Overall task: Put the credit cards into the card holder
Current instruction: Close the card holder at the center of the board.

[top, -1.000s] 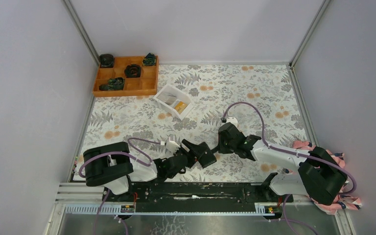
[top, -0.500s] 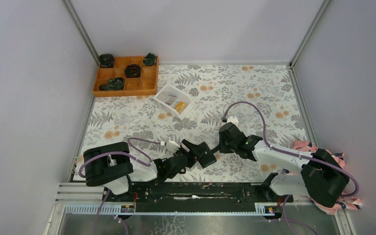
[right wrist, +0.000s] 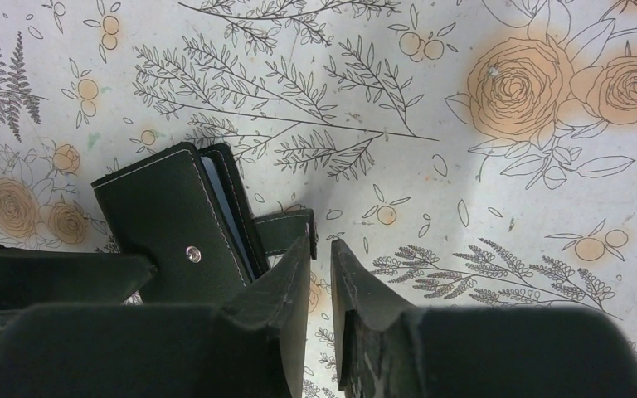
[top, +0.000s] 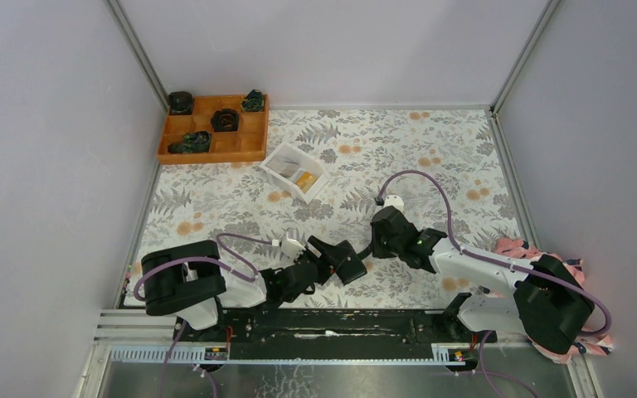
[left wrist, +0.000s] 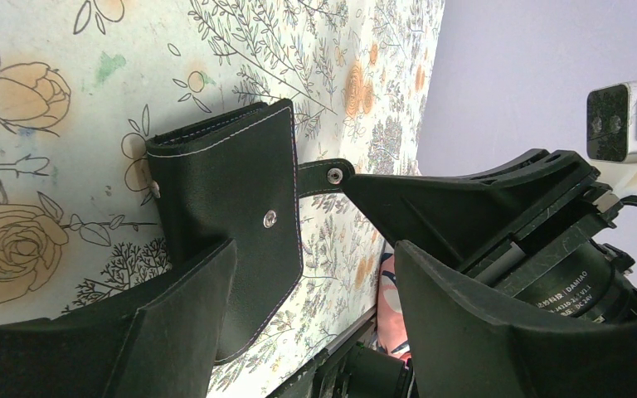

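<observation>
Orange box [top: 213,128]: is sitting at the 10 o'clock corner of the floral table [top: 431,149] in the overhead view, with dark objects lying in several compartments.

White tray [top: 274,154]: is lying at an angle just toward 4 o'clock from the orange box.

Credit cards [top: 303,179]: are lying inside the white tray, a whitish one beside an orange-yellow one, well apart from both of my pincers.

My left pincer [left wrist: 315,249]: I am keeping its jaws spread wide. One finger [left wrist: 182,323] is overlapping the near edge of the card holder, and I cannot tell whether it is pressing down. Nothing is clamped between the jaws.

Card holder [left wrist: 224,182]: is lying folded and flat on the table near its 6 o'clock edge, toward 5 o'clock from the tray. Its snap stud is facing up and pale bluish inner leaves are showing at one edge.

Clasp tab [right wrist: 286,225]: is sticking out sideways from the card holder, its end meeting one of my right fingertips.

My right pincer [right wrist: 322,240]: I am holding its jaws nearly together, with only a slim gap and bare tablecloth showing between the tips. It is grasping nothing.

Pink cloth [top: 576,267]: is lying bunched at the table's 4 o'clock edge.
</observation>
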{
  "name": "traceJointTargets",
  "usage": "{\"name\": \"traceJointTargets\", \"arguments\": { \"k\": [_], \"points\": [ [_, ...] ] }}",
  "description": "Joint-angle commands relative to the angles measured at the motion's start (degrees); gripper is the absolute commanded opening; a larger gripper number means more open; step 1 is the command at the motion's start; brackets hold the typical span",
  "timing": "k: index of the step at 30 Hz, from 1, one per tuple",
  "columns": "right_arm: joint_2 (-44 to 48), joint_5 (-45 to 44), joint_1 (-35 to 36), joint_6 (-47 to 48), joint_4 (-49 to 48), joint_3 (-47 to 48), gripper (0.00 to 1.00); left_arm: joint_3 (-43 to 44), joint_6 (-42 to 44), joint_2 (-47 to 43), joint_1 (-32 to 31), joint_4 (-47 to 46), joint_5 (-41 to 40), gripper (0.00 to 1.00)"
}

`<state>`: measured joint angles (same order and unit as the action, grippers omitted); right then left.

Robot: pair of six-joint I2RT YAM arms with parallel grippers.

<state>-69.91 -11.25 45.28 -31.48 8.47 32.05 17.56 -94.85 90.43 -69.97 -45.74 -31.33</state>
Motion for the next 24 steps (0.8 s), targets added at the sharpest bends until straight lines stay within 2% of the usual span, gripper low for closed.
{"name": "traceJointTargets", "arguments": {
  "k": [1, 7, 24],
  "points": [
    [-0.25, 0.26, 0.46, 0.93, -1.34, 2.40, 0.22, -0.03, 1.67, 1.26, 0.27, 3.99, -2.16, 0.77],
    [-1.36, 1.45, 0.50, 0.91, -2.41, 2.44, 0.21, -0.12, 1.68, 1.06, 0.23, 4.08, -2.24, 0.77],
    [1.09, 4.30, 1.31, 1.56, -3.89, 1.96, 0.10, 0.19, 1.17, 2.10, 0.42, 4.07, -2.68, 0.77]
  ]
}}
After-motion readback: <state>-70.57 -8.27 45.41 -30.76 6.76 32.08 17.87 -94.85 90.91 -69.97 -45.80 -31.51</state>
